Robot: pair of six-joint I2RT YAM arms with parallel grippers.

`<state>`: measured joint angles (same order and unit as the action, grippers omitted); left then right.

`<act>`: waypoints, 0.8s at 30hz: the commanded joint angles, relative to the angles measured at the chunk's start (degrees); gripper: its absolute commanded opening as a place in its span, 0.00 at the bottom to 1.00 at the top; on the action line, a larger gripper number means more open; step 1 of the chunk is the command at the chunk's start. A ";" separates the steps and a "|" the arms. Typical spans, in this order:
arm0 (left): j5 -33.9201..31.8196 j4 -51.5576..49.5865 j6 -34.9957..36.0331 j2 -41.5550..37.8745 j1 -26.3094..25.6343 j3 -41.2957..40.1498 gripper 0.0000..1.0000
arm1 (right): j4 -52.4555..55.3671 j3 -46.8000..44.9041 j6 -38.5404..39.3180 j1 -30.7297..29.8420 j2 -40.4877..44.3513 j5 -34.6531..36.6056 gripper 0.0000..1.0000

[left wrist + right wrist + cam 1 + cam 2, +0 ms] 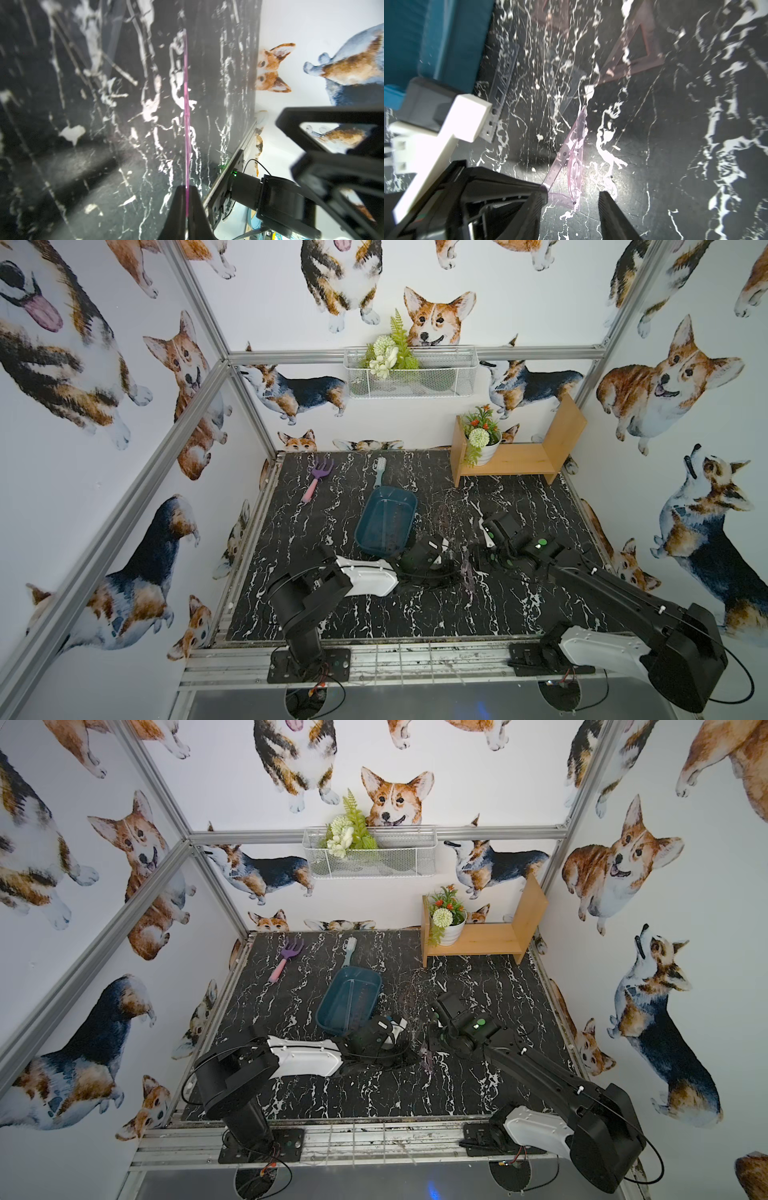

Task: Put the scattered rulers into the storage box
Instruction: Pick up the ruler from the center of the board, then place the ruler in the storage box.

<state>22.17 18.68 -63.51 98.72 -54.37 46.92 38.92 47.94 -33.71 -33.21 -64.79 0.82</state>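
Clamped by its flat faces in my left gripper (186,188), pink ruler (186,93) looks light, slick, whippy; right gripper (573,194) hangs open.

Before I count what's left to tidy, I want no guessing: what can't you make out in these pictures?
Inside the storage box: too small and see-through in both top views; cut off by the edge in the right wrist view.
Markings on the pink ruler: left wrist view shows only its edge, clamped in the left pincer.
The other rulers on the table: blurred in the right wrist view, so no sure count.
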 commanded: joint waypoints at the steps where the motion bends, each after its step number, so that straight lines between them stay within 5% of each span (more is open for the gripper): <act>1: -2.23 -9.32 6.04 -2.11 0.47 2.85 0.00 | 1.48 1.29 1.39 0.69 1.54 1.33 0.50; 10: -6.25 -24.14 15.12 -9.04 4.56 6.91 0.00 | -3.24 3.51 3.67 1.68 1.07 -4.95 0.48; 24: -4.78 -39.31 26.93 -19.73 20.97 9.21 0.00 | -8.65 6.54 4.01 1.67 -4.06 -11.86 0.50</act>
<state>16.75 -16.01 -41.04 79.83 -35.44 55.20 32.99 53.78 -30.26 -31.48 -68.36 -9.10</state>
